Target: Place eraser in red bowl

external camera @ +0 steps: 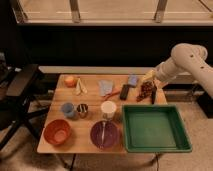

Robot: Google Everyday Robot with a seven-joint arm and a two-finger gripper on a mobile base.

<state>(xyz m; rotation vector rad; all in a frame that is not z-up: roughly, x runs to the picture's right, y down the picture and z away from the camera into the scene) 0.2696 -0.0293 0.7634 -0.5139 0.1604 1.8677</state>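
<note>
Pincer (150, 83) hovers near rectangular eraser (124, 91); round red bowl (57, 132) apart.

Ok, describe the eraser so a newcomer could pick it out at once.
Start at the wooden table, behind the green tray's left corner. The eraser lies there, left of the gripper hanging over the table's far right corner. It is the small dark rectangular block between the light-blue cloth and a reddish-brown packet.

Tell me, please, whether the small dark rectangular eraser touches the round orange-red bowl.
Apart: camera view shows cups between eraser and red bowl; gripper is over the table's far-right corner.
</note>
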